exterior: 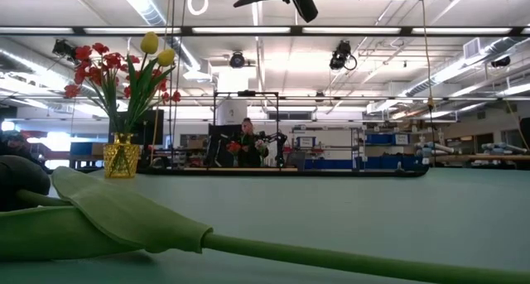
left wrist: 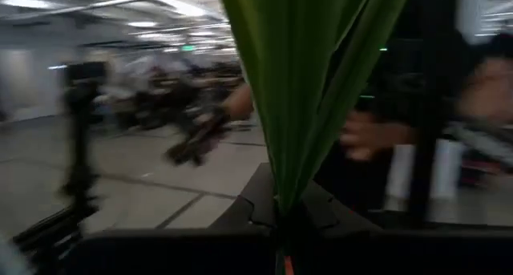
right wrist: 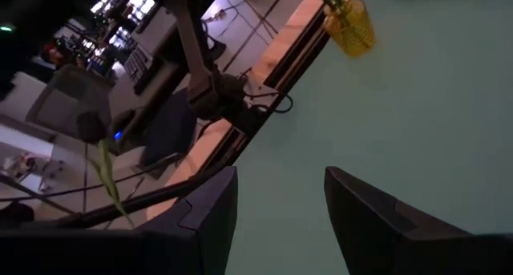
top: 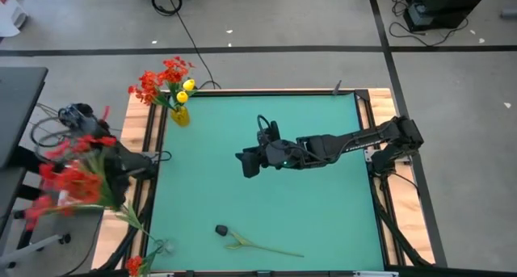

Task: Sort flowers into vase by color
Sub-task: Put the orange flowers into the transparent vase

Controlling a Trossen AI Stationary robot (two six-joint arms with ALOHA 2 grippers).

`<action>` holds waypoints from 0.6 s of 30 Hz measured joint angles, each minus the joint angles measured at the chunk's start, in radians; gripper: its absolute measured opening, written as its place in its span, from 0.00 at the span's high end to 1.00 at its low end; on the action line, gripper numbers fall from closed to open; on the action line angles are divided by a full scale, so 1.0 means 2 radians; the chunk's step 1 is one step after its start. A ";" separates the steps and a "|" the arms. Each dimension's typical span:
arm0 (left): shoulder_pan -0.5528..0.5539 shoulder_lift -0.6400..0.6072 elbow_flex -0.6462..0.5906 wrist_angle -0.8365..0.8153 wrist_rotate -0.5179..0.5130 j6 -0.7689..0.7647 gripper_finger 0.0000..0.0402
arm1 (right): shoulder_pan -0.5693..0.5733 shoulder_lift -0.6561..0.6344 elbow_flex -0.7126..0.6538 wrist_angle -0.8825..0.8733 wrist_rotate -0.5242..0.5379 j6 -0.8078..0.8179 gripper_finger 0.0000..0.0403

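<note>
I see the small squat yellow vase (top: 180, 114) at the table's far left corner, red and yellow blooms in it; my right gripper (right wrist: 279, 201) hovers mid-table, fingers apart and empty; the left gripper seems clamped on a green stem (left wrist: 309, 82).

The right arm (top: 355, 140) reaches from the table's (top: 323, 220) right edge toward its middle, held above the surface, and its right gripper (top: 250, 161) hangs over the centre of the table with the two fingers (right wrist: 204, 215) spread apart and nothing between them. The left arm (top: 121, 168) is pulled back over the table's left edge, its left gripper (left wrist: 280, 227) beyond the frame of the table, pinching a green stem (left wrist: 309, 82) of red flowers (top: 77, 176).
</note>
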 joint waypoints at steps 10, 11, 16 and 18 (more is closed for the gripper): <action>0.000 0.046 -0.071 0.010 -0.245 -0.101 0.97 | 0.000 0.000 0.000 -0.001 -0.028 -0.018 0.51; 0.000 0.052 -0.071 0.010 -0.259 -0.110 0.97 | 0.000 0.000 0.000 -0.002 -0.033 -0.023 0.51; 0.000 0.089 -0.071 0.002 -0.328 -0.155 0.97 | -0.001 0.000 0.000 -0.018 -0.036 -0.041 0.51; 0.000 0.104 -0.070 -0.011 -0.353 -0.171 0.97 | -0.001 0.000 0.000 -0.026 -0.043 -0.048 0.51</action>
